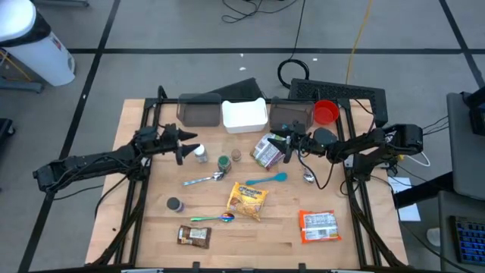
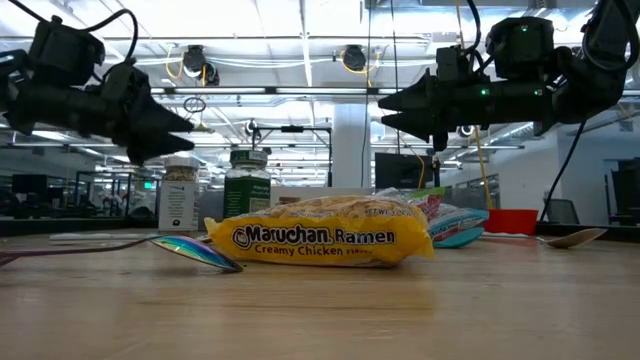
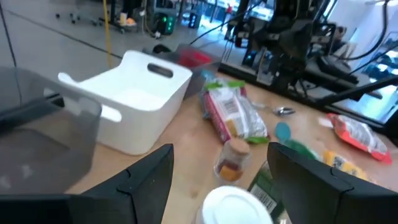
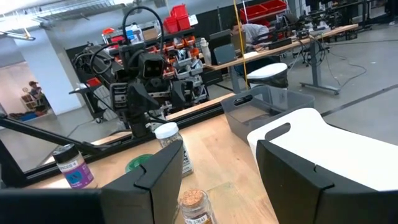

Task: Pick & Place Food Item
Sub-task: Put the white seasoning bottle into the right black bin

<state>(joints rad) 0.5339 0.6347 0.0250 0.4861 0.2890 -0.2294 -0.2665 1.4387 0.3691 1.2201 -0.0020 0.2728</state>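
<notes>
Landmark: white bin, at the table's far edge between two dark bins.

- Ramen packet: yellow, lying flat, well nearer than the white bin. Only the low view gives its label, "Maruchan Ramen Creamy Chicken".
- Left gripper: left of the white bin, raised off the table, fingers parted, holding nothing. Its wrist view shows a white-capped jar just under it.
- Right gripper: just right of and nearer than the white bin, above a pink-and-green bag, fingers parted, empty; whether it touches the bag is unclear from above.
- Orange packet: far right, seen clearly only from overhead.
</notes>
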